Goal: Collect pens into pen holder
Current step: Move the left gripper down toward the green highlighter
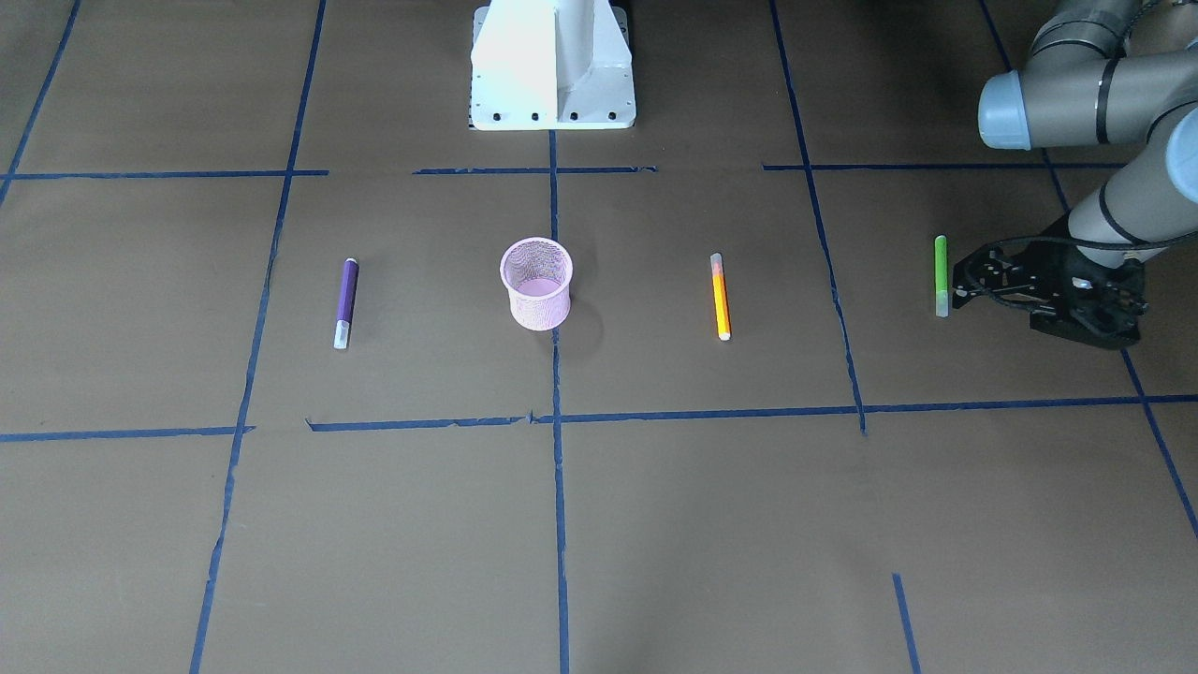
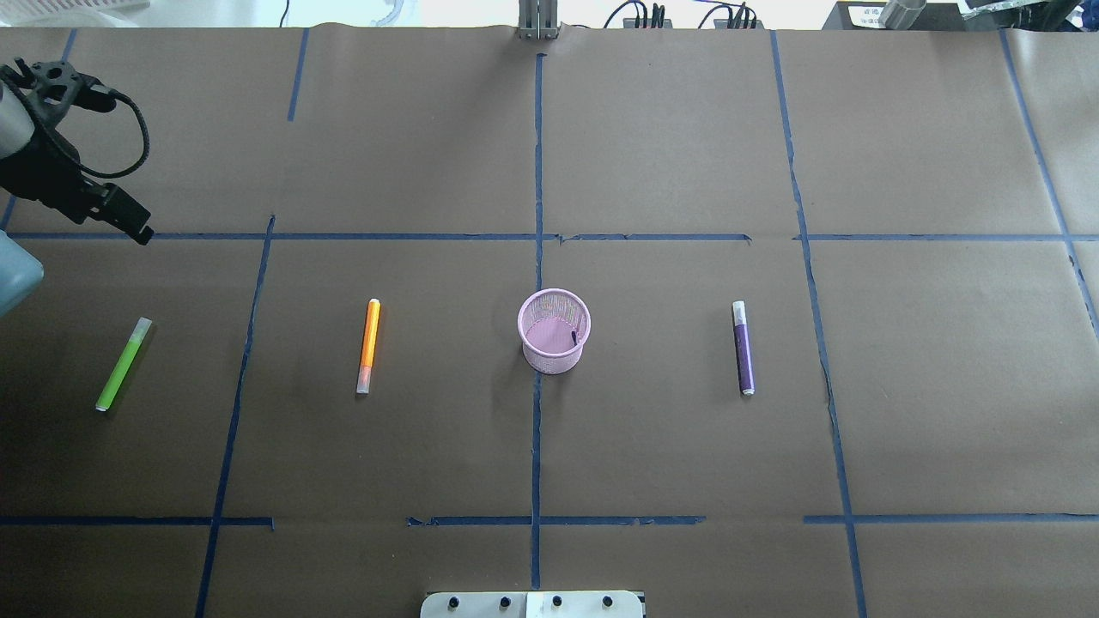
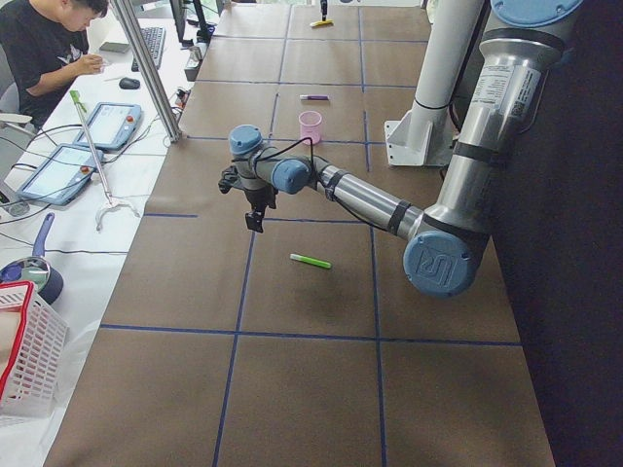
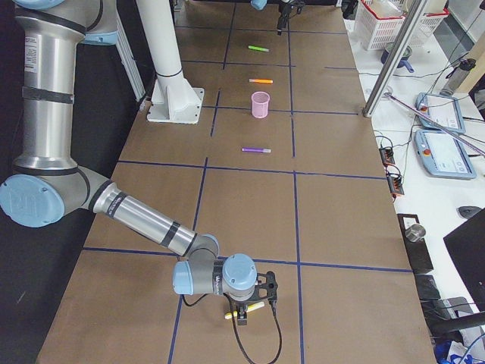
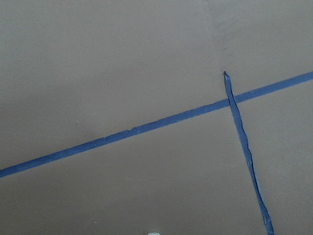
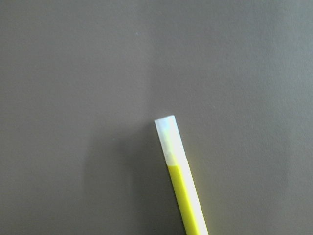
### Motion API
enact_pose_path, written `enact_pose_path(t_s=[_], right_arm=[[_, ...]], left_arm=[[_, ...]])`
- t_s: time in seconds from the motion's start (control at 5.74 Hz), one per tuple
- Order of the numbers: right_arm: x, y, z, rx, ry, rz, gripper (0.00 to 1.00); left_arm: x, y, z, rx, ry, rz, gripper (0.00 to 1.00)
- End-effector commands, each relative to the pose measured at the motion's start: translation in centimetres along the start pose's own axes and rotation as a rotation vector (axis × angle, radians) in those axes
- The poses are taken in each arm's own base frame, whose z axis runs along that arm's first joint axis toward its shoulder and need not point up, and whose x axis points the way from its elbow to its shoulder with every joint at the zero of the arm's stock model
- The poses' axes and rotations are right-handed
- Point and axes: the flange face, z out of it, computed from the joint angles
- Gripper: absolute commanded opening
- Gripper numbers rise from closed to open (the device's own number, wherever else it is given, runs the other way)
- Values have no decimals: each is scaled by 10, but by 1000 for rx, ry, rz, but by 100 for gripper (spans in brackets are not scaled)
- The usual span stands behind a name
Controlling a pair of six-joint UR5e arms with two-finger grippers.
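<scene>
Overhead exterior misses the right pincer point(image 4: 254, 305) altogether. It sits low over the yellow pen point(image 6: 182, 186), far from the holder point(image 2: 554, 330), and I cannot tell whether its jaws are spread or pinching. A skewed grip could set the slim pen rolling, or drop it on the long carry. The left pincer point(image 2: 133, 225) hovers beyond the green pen point(image 2: 124, 364), and its jaws are spread. The orange pen point(image 2: 368, 345) and purple pen point(image 2: 743, 348) lie flat either side of the holder.

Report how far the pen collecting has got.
Done: nothing; the pen holder holds no pen. In hand: the right gripper sits at the yellow pen; grip unclear. Remaining: purple pen, orange pen, green pen lie on the table; left gripper empty.
</scene>
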Motion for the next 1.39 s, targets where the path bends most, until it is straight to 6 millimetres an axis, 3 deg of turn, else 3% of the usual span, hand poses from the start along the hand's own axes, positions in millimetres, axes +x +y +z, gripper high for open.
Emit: enact_pose_path(t_s=[0.0, 0.17, 0.35, 0.52, 0.7, 1.05, 1.22], right_arm=[[11, 14, 13, -21, 4, 1, 100], [11, 14, 13, -21, 4, 1, 100], [11, 15, 14, -23, 2, 5, 100], [11, 14, 13, -21, 2, 4, 100], [10, 12, 12, -19, 1, 4, 100], [8, 9, 10, -14, 1, 3, 100], [8, 9, 10, -14, -1, 4, 100]], left_arm=[[2, 4, 23, -37, -4, 8, 100], [-4, 6, 36, -40, -3, 18, 100], [-20, 5, 64, -39, 1, 33, 100], [-50, 24, 90, -32, 3, 39, 100], [-67, 38, 103, -7, 12, 52, 100], [-76, 79, 97, 47, 32, 49, 100], [-63, 77, 90, 59, 42, 20, 100]])
